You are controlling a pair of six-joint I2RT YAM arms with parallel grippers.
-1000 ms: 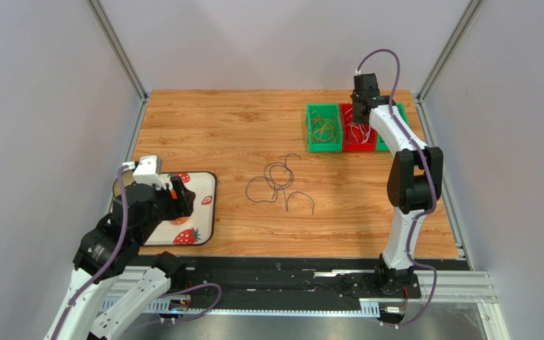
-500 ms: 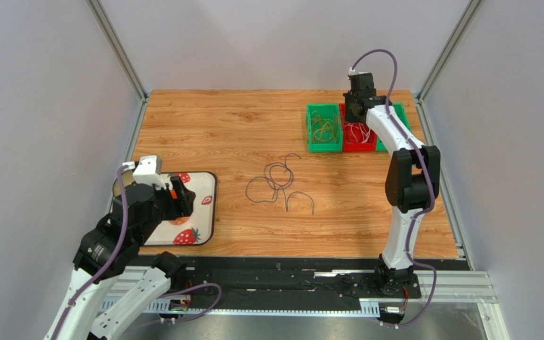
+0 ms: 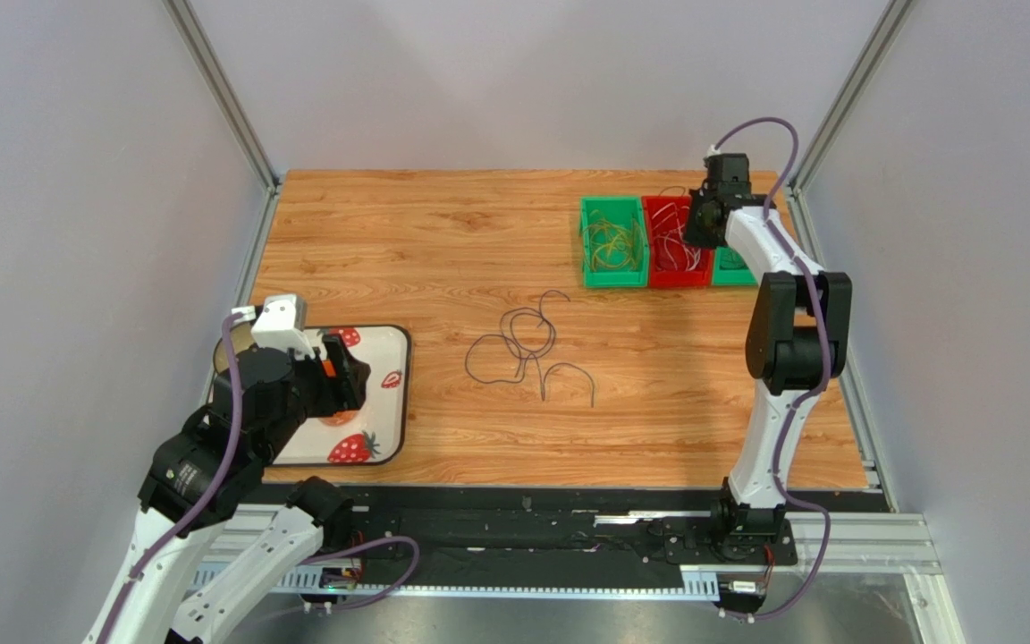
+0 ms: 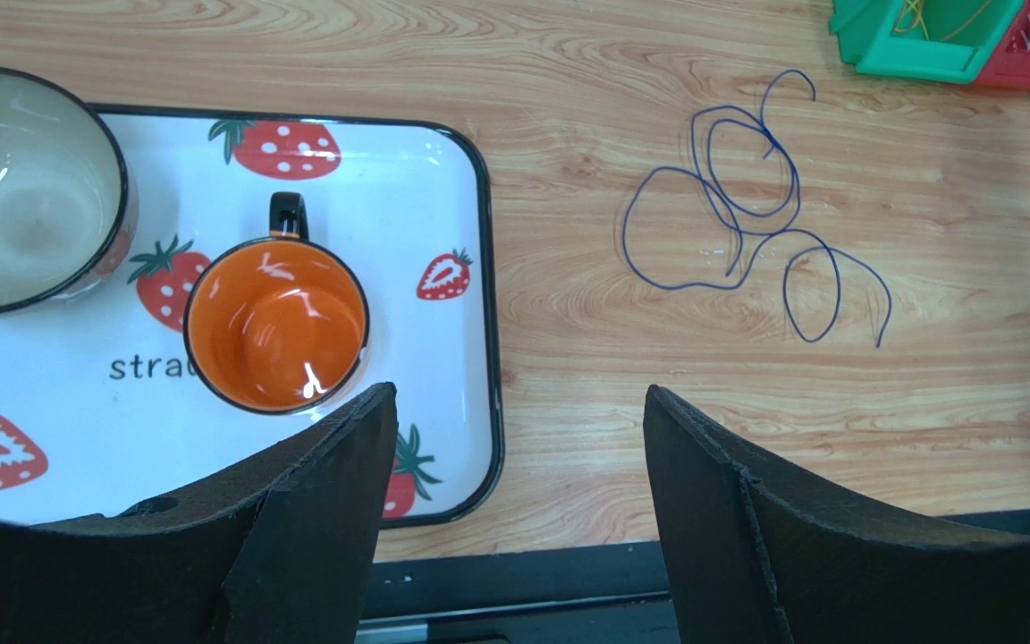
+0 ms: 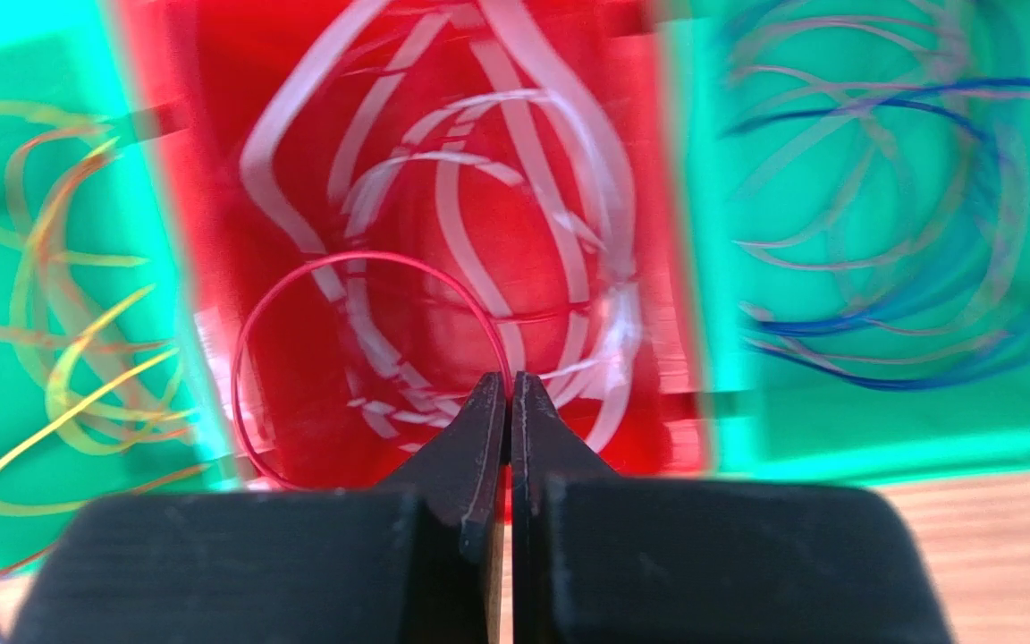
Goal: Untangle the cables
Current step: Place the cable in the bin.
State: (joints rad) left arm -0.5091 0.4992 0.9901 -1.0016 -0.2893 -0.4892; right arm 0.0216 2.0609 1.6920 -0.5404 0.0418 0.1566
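Note:
A loose tangle of dark blue cables (image 3: pixel 527 349) (image 4: pixel 749 228) lies on the wooden table, apart from both grippers. More cables lie in three bins at the back right: yellow ones in the green bin (image 3: pixel 612 244), white ones in the red bin (image 3: pixel 676 252) (image 5: pixel 346 161), and blue and purple ones in another green bin (image 5: pixel 883 201). My right gripper (image 3: pixel 706 222) (image 5: pixel 508 379) hovers over the red bin, shut on a thin red cable (image 5: pixel 346 262) that loops out to its left. My left gripper (image 3: pixel 346 383) (image 4: pixel 521 403) is open and empty over the tray's right edge.
A strawberry-print tray (image 3: pixel 397 403) (image 4: pixel 467 336) at the left holds an orange mug (image 4: pixel 279 322) and a pale bowl (image 4: pixel 24 188). Grey walls close in the table on three sides. The black rail with the arm bases runs along the near edge.
My right gripper has come down a little and turned over the red bin, staying shut. The left arm and the tangle on the table have not moved.

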